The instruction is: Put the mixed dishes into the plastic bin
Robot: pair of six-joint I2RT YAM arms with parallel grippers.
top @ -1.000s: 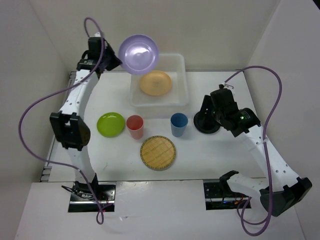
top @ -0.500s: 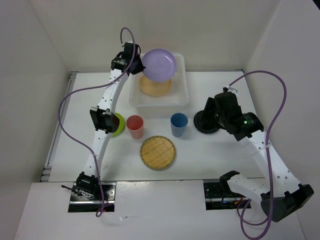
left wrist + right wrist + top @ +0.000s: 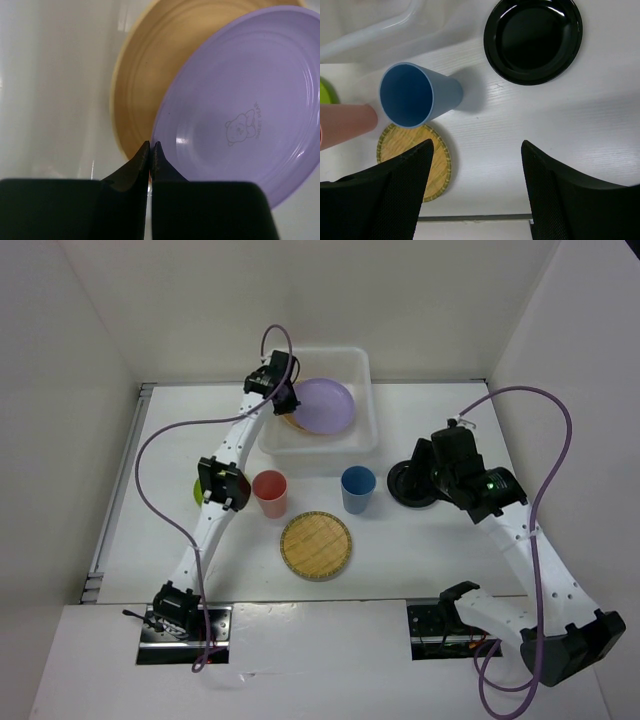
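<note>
Pinched the left gripper (image 3: 150, 150) tight on the rim of the lilac plate (image 3: 245, 105), just ahead, overlapping the orange plate (image 3: 145, 85) inside the plastic bin (image 3: 55, 90). Likely risked a clatter or skewed stack if released before settling flat.

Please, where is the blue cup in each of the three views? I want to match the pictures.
Top external: the blue cup stands near the centre, left of the black plate.
Left wrist: not in it.
Right wrist: upper left, its open mouth facing the camera.
Shared landmark: the black plate, to the cup's right in both views.
</note>
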